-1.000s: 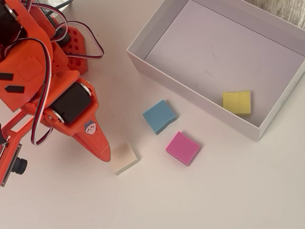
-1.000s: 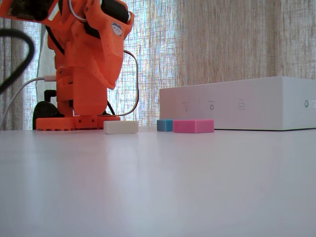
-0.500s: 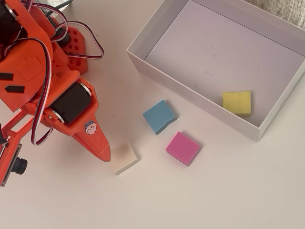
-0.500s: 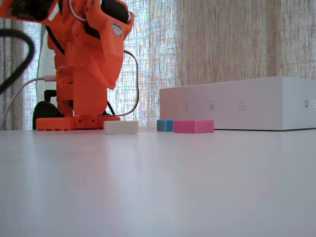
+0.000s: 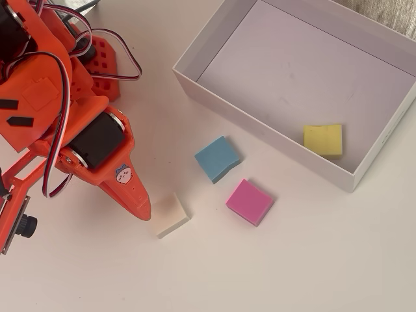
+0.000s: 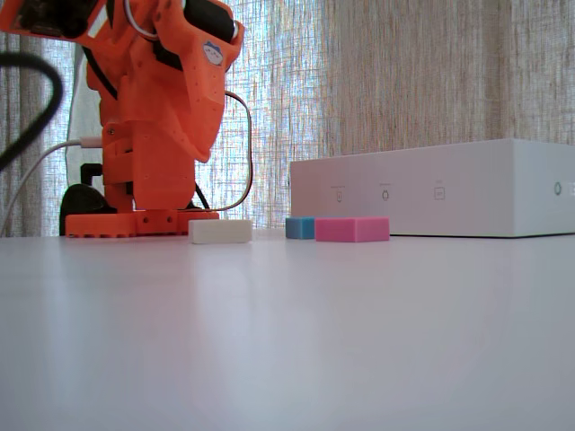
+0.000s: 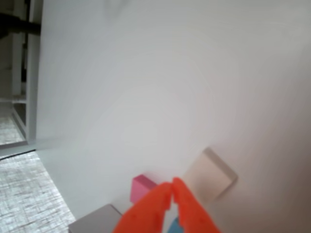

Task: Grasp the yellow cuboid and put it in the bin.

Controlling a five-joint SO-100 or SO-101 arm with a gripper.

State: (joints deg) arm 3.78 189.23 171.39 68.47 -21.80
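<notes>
– Where is the yellow cuboid (image 5: 323, 139) being kept?
– It is being held in the bin (image 5: 214, 36), near the right wall in the overhead view. It is small, flat, square and bright.
– And the gripper (image 7: 171, 188)?
– Its tips are being pressed together, with nothing pinched.

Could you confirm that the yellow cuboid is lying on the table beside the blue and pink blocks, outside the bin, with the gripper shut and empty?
Not quite: the overhead view shows the yellow cuboid already lying inside the bin, not on the table. The rest holds: the gripper is shut and empty.
</notes>
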